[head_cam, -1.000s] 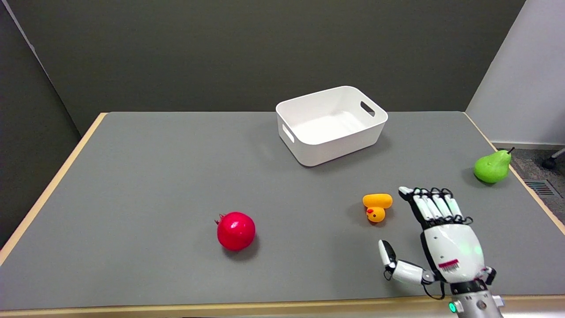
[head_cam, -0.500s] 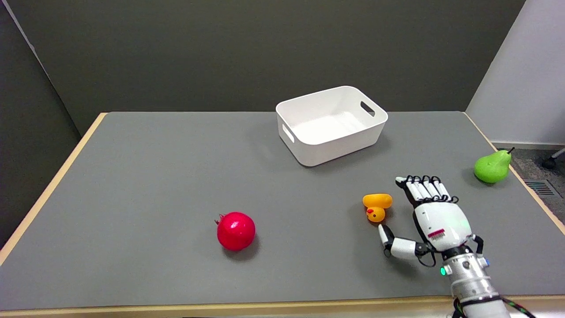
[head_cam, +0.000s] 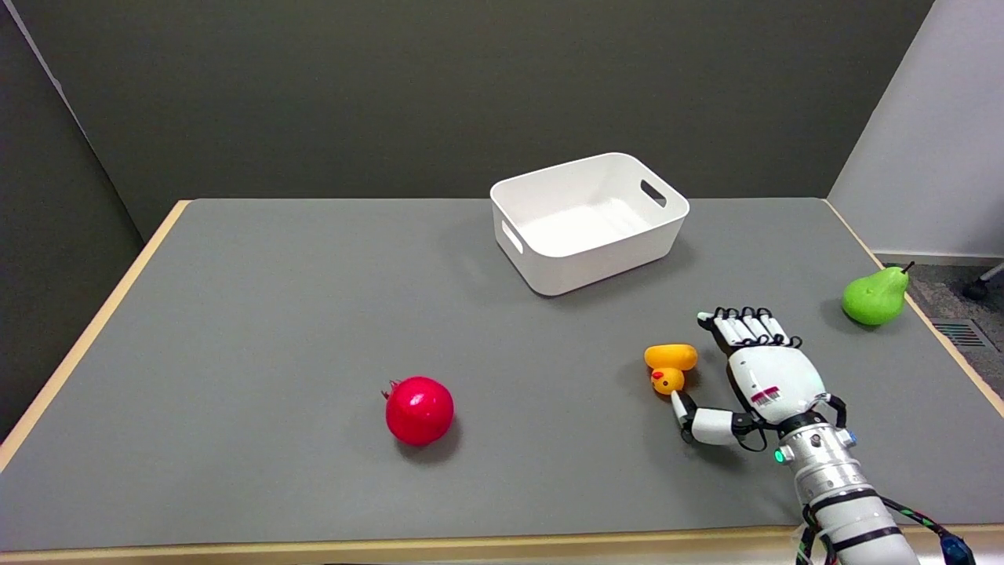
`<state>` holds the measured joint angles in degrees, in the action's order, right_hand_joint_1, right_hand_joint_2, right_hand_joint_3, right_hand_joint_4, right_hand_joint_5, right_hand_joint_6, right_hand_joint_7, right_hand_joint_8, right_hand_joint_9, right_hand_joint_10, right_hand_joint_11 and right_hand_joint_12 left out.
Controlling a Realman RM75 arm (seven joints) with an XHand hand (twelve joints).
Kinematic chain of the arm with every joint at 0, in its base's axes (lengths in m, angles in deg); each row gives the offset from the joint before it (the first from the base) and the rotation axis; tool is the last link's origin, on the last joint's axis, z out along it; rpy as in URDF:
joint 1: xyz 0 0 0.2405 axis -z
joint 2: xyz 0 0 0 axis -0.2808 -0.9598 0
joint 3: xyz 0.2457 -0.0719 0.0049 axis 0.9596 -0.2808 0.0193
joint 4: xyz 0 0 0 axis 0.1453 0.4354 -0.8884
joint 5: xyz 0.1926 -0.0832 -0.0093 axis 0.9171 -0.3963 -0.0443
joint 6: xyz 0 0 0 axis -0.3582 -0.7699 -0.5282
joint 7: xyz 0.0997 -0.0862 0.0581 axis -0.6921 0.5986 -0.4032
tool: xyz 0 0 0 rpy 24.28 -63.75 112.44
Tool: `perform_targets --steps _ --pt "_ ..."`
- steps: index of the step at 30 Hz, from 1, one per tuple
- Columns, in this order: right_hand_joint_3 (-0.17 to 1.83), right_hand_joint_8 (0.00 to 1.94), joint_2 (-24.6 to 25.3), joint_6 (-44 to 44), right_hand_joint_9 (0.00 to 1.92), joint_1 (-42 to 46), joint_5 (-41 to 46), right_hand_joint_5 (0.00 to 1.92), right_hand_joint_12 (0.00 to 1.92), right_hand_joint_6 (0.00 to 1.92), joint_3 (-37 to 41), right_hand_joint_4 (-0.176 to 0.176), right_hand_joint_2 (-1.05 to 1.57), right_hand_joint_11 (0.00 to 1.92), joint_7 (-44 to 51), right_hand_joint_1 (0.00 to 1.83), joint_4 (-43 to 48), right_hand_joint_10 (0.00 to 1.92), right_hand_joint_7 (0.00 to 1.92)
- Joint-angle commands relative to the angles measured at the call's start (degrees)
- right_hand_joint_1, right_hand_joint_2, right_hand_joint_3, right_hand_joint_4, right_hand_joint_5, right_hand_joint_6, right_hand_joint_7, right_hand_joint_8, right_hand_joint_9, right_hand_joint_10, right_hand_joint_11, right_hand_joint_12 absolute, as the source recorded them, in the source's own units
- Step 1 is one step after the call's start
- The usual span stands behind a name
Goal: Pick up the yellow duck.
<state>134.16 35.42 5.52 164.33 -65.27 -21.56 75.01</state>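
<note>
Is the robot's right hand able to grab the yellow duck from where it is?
Probably yes. The right hand is open just right of the yellow duck, thumb near its head, and nothing lies between them. It isn't holding the duck yet.

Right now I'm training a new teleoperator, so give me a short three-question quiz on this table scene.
1. True or false: the right hand already holds the yellow duck.
2. Which thing lies nearest the table's right edge? A) red pomegranate B) green pear C) white bin
3. Fill in: the duck lies between the hand and the ____.

Key: 1. False; its fingers are spread beside the duck, holding nothing. 2. B. 3. Pomegranate.
</note>
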Motion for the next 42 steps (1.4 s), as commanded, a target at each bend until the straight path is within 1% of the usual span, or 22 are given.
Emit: perform_targets --steps 1,14,15,17,19,22,24,26,28,30,31,35,38,42 --pt "0.94 0.46 0.54 -7.78 0.1 -1.43 -0.23 0.17 1.09 0.44 1.0 -0.068 0.58 0.0 0.67 0.53 0.84 0.75 0.22" --pt "0.94 0.46 0.62 -9.62 0.11 -1.96 -2.0 0.17 1.1 0.44 1.37 -0.072 0.58 0.0 0.43 0.52 0.55 0.75 0.23" --pt "0.94 0.47 0.58 -9.62 0.12 -1.96 -2.33 0.17 1.1 0.45 1.41 -0.076 0.58 0.0 0.43 0.52 0.51 0.76 0.24" --pt "0.94 0.53 0.58 -9.62 0.22 -2.0 -2.73 0.23 1.12 0.5 1.45 -0.109 0.61 0.0 0.55 0.53 0.48 0.82 0.35" --pt "0.87 0.52 0.47 -9.62 0.25 -2.19 -2.73 0.26 1.19 0.52 1.41 -0.124 0.64 0.0 0.66 0.6 0.37 0.89 0.41" --pt "0.86 0.65 0.34 -9.62 0.37 -2.48 -2.73 0.34 1.29 0.68 1.29 -0.142 0.7 0.1 0.91 0.71 0.24 1.01 0.53" --pt "0.88 0.71 0.34 -9.62 0.43 -2.56 -2.81 0.41 1.35 0.84 1.29 -0.149 0.72 0.15 0.91 0.74 0.24 1.05 0.58" --pt "0.86 0.8 0.34 -9.62 0.47 -2.72 -3.41 0.46 1.39 1.0 1.41 -0.153 0.76 0.2 0.91 0.77 0.24 1.09 0.63" --pt "0.84 0.85 0.38 -9.7 0.49 -3.0 -4.12 0.48 1.43 1.07 1.45 -0.15 0.79 0.24 0.91 0.78 0.16 1.12 0.65" --pt "0.34 0.93 0.57 -9.88 0.55 -3.46 -4.74 0.61 1.58 1.54 1.41 -0.13 1.16 0.33 0.91 0.98 -0.18 1.16 0.72" --pt "0.31 0.94 0.7 -10.14 0.56 -3.68 -4.96 0.62 1.6 1.57 1.37 -0.129 1.18 0.35 0.87 0.99 -0.36 1.17 0.72" --pt "0.35 0.98 1.14 -11.05 0.61 -4.59 -5.32 0.63 1.67 1.56 1.25 -0.123 1.15 0.42 0.51 1.0 -0.99 1.21 0.75" --pt "0.36 0.99 1.42 -10.65 0.62 -5.07 -6.01 0.64 1.7 1.56 1.37 -0.129 1.15 0.42 0.39 1.0 -0.95 1.22 0.76" --pt "0.37 1.01 1.46 -8.72 0.63 -5.64 -9.62 0.64 1.72 1.55 2.69 -0.131 1.14 0.43 -0.52 1.01 0.32 1.24 0.77"
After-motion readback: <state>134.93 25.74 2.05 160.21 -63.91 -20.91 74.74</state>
